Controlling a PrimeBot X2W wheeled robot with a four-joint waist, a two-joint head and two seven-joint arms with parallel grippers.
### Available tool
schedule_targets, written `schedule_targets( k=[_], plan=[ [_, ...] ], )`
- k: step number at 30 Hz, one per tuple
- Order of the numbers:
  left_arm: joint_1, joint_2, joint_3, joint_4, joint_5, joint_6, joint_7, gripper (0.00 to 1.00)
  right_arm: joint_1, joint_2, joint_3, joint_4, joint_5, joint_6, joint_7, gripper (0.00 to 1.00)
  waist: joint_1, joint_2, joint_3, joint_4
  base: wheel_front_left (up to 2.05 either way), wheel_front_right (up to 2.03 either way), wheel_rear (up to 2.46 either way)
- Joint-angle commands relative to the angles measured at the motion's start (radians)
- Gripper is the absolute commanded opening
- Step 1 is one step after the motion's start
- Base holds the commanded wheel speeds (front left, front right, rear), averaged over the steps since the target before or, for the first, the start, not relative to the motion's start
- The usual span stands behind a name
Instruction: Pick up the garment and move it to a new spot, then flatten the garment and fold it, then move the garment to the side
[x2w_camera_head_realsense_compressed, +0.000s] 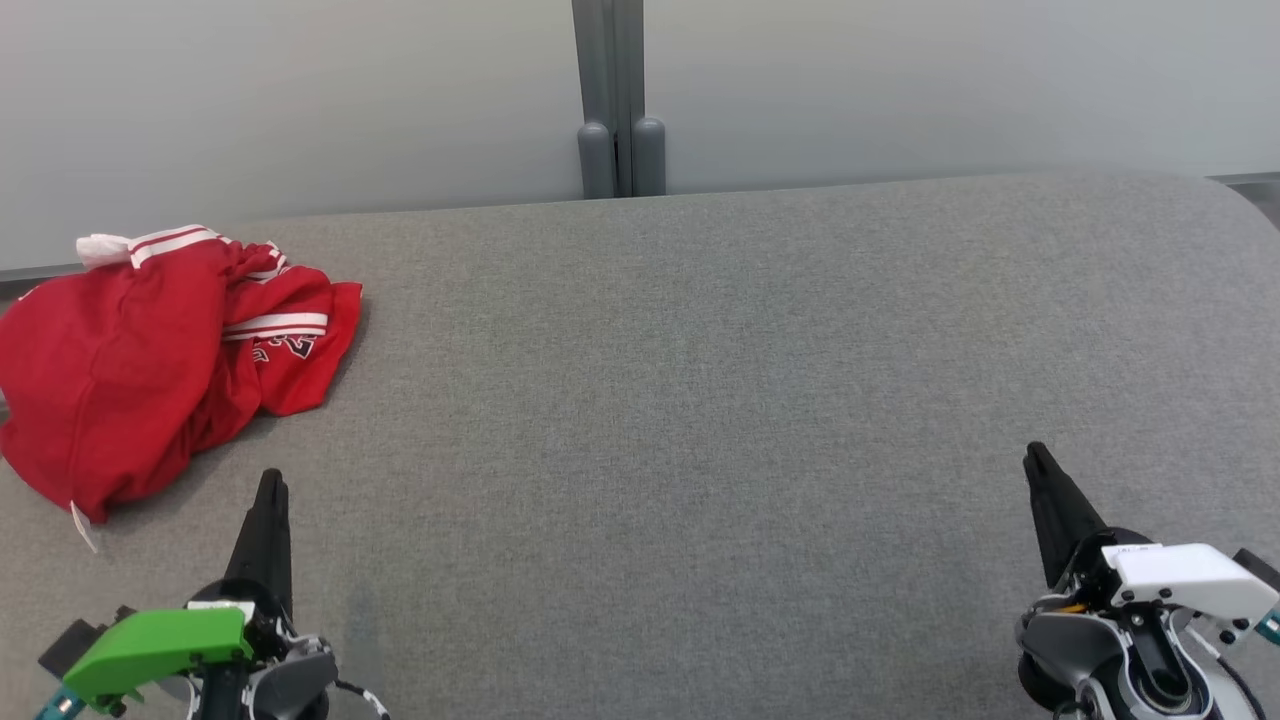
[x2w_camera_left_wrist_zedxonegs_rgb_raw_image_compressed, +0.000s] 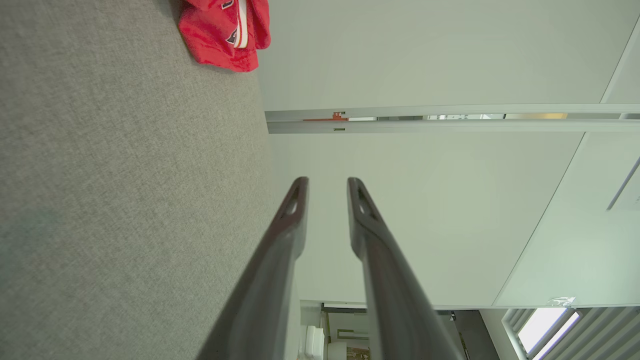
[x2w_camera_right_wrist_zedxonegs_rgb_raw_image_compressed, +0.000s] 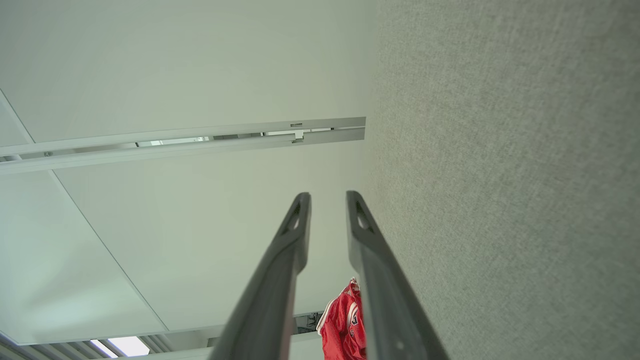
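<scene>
A crumpled red jersey (x2w_camera_head_realsense_compressed: 150, 370) lies at the frame's left. The left gripper (x2w_camera_head_realsense_compressed: 270, 482) and right gripper (x2w_camera_head_realsense_compressed: 1035, 458) are empty, fingers narrowly parted.

A wide grey fabric-covered table (x2w_camera_head_realsense_compressed: 700, 400) offers open room across its middle and whole right side. A crumpled red garment (x2w_camera_head_realsense_compressed: 140, 370) heaps at the far left corner. Behind the far edge, a pale wall (x2w_camera_head_realsense_compressed: 900, 90) and grey post (x2w_camera_head_realsense_compressed: 620, 100) block the way. The left gripper (x2w_camera_head_realsense_compressed: 270, 485) hovers just short of the garment, with a free path between them.
</scene>
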Motion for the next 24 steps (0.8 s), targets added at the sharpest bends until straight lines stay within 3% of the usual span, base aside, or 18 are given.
schedule_targets(
  k=[1,13,24],
  plan=[
    [0.004,-0.001,0.0,0.004,0.0,0.0,-0.001,1.0,0.004,0.001,0.001,0.004,0.0,0.0,-0.001,1.0,0.0,0.0,0.0,0.0,0.0,0.0,0.0],
    [0.023,-0.003,-0.023,-0.011,0.044,0.0,-0.053,1.0,0.027,0.004,0.035,-0.016,-0.06,0.0,-0.053,1.0,0.0,0.0,0.002,0.0,0.0,0.0,0.0],
    [0.02,-0.001,-0.025,-0.034,0.199,0.004,-0.102,1.0,0.031,0.003,0.051,-0.058,-0.199,0.0,-0.103,1.0,0.0,0.0,0.004,0.001,0.0,0.0,0.0]
  ],
)
